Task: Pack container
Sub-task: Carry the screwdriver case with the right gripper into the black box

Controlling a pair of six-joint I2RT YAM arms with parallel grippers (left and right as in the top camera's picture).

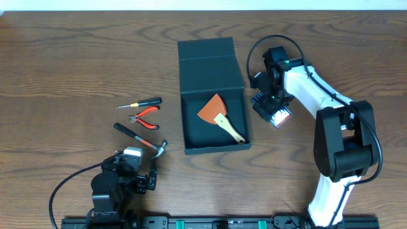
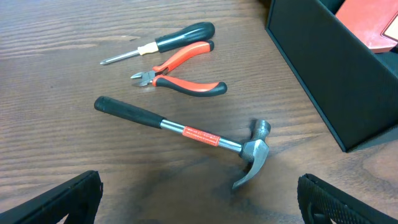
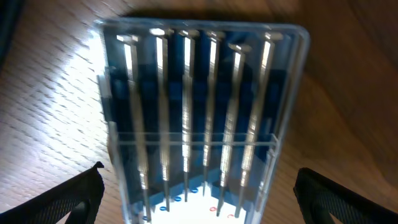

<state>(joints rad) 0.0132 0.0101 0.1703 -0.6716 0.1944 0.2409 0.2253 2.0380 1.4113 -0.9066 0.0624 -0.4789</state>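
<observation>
The container (image 1: pixel 213 149) is a dark teal-black square box in the middle of the table, open, with its flap lid (image 1: pixel 206 54) lying back. It also shows in the left wrist view (image 2: pixel 329 81). An orange scraper with a wooden handle (image 1: pixel 217 112) lies inside. My right gripper (image 3: pixel 199 199) is open and straddles a clear case of small screwdrivers (image 3: pixel 199 106) that lies just right of the box (image 1: pixel 278 116); the fingers stand clear of its sides. My left gripper (image 2: pixel 199 202) is open and empty, low over the table just in front of the hammer (image 2: pixel 186 132).
Left of the box lie a black-handled hammer (image 1: pixel 141 137), red-and-black pliers (image 1: pixel 145 117) and a black-handled screwdriver (image 1: pixel 143 102). The pliers (image 2: pixel 180 78) and the screwdriver (image 2: pixel 168 42) lie beyond the hammer in the left wrist view.
</observation>
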